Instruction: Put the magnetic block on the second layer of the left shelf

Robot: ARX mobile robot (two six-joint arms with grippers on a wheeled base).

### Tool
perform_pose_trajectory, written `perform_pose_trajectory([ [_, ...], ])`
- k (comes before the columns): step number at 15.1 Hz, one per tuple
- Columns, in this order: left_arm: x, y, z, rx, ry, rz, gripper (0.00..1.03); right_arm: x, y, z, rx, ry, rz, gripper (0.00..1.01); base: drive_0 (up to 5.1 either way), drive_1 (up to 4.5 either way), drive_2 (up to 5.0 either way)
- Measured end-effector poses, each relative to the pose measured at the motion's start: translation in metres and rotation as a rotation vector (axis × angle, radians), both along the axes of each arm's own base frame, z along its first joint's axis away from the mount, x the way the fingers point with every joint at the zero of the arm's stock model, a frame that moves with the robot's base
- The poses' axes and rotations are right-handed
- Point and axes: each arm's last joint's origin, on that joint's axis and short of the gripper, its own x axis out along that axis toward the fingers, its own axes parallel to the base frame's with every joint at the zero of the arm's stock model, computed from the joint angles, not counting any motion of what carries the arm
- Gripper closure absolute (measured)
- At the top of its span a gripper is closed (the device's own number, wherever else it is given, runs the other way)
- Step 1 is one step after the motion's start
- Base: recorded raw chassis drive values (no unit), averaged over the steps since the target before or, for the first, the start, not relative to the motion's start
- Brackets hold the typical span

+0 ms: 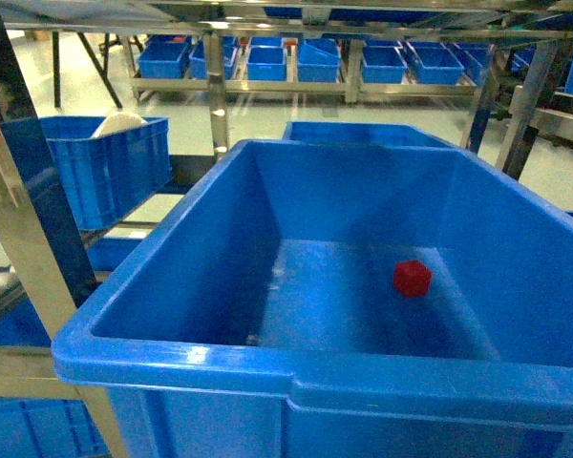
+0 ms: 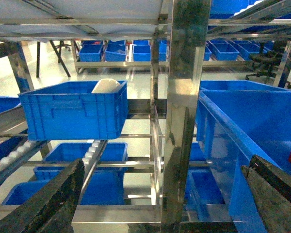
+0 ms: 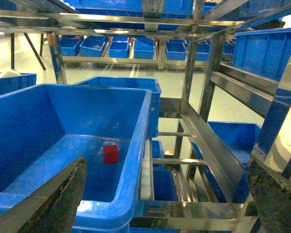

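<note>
The small bright red faceted block lies alone on the floor of the large deep blue plastic bin, right of centre. Both my hands hang open and empty, so I judge placing not done.

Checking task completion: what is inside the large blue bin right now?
The magnetic block rests on the floor of the large blue bin, right of centre. Nothing else shows inside, though the near wall hides the closest strip of floor.
</note>
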Motion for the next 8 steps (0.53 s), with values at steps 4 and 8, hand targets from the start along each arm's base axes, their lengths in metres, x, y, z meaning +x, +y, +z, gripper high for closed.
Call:
perform_pose_trajectory([
  [4,0.0000,0.0000,0.0000,0.000,0.000,0.000,0.05,0.0000,0.0000,0.0000,0.000,0.000,0.000,0.03,0.0,0.00,0.0],
  [8,0.0000,0.0000,0.0000,0.000,0.000,0.000,0.05,0.0000,0.0000,0.0000,0.000,0.000,0.000,0.03,0.0,0.00,0.0],
])
